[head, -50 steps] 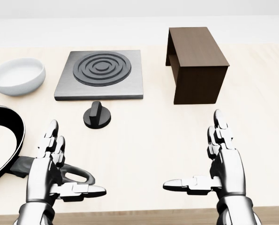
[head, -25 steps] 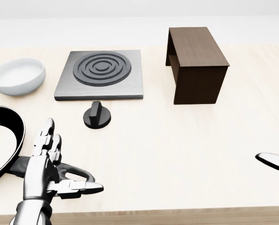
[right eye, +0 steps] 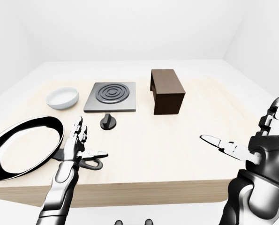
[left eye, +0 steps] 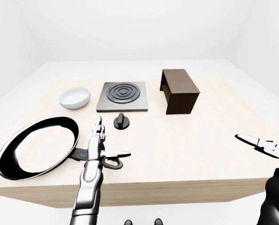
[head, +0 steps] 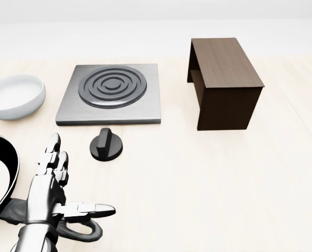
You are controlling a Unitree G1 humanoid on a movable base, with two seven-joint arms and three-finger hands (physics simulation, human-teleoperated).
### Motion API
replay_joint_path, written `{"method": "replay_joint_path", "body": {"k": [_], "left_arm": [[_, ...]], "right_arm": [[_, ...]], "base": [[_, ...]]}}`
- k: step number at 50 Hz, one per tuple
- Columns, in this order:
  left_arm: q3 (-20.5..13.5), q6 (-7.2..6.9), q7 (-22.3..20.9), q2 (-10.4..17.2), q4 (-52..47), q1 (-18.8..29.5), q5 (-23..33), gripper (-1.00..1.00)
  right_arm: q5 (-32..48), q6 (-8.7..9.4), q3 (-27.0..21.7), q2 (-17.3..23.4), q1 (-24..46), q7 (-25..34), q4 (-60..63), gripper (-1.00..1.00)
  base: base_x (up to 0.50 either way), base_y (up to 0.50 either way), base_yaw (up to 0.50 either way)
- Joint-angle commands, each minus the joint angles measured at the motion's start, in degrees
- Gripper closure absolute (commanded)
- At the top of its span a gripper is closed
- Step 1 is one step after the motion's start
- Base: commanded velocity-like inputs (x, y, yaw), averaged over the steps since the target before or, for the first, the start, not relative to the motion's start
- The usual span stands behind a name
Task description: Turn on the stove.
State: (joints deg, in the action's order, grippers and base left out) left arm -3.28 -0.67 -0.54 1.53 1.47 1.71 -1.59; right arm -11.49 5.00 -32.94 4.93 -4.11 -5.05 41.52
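Note:
The stove is a grey square plate with a black ringed burner (head: 108,93), lying on the light wooden table (head: 197,184). Its black round knob (head: 106,144) with a raised bar stands just below the plate. My left hand (head: 74,184) is open, fingers spread and thumb out to the right, low at the left and below the knob, apart from it. My right hand (right eye: 245,136) is open and empty, far out at the right. In the head view only a fingertip of it shows at the right border.
A white bowl (head: 14,96) sits left of the stove. A dark brown wooden box (head: 225,81) stands right of it. A large black frying pan (left eye: 38,146) lies at the left, its handle (head: 77,228) under my left hand.
My right hand has swung out to the right and left the head view almost wholly. The camera has shifted a little, so everything sits slightly lower. The left hand has barely moved.

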Motion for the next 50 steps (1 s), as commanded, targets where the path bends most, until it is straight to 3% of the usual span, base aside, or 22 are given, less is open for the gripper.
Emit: {"method": "replay_joint_path", "body": {"k": [1, 21, 27, 43, 47, 50], "left_arm": [[0.2, 0.27, 0.1, 0.0, 0.4, 0.0, 0.4, -1.00], [0.2, 0.71, 0.2, -0.1, 1.1, 0.1, 0.5, -1.00], [0.5, 0.28, 0.1, -0.1, 0.5, -0.1, 0.7, -1.00], [2.2, 1.72, -0.5, -0.8, 1.1, -1.4, 2.3, -1.00], [2.9, 3.31, -0.5, -1.1, 3.1, -1.5, 3.1, -1.00], [3.6, 3.63, -0.7, -1.3, 3.0, -2.2, 3.5, -1.00]], "right_arm": [[-0.4, 0.00, -0.9, 0.1, -0.1, 0.5, 0.7, -1.00], [0.0, 0.00, -0.6, -0.1, -0.2, 0.8, 0.6, -1.00], [-0.4, 0.00, -1.4, -0.7, -0.7, 0.5, 1.3, -1.00], [-0.7, 0.00, -1.6, -0.9, -1.1, 0.8, 0.5, -1.00], [-0.9, 0.00, -1.7, -0.9, -1.3, 0.8, 0.9, -1.00], [-0.7, 0.00, -1.5, -1.1, -1.4, 0.9, 0.9, -1.00]], "base": [[0.38, 0.00, 0.00], [0.38, 0.00, 0.00], [0.18, 0.00, 0.00], [0.00, 0.00, 0.00], [0.00, 0.00, 0.00], [0.00, 0.00, 0.00]]}}
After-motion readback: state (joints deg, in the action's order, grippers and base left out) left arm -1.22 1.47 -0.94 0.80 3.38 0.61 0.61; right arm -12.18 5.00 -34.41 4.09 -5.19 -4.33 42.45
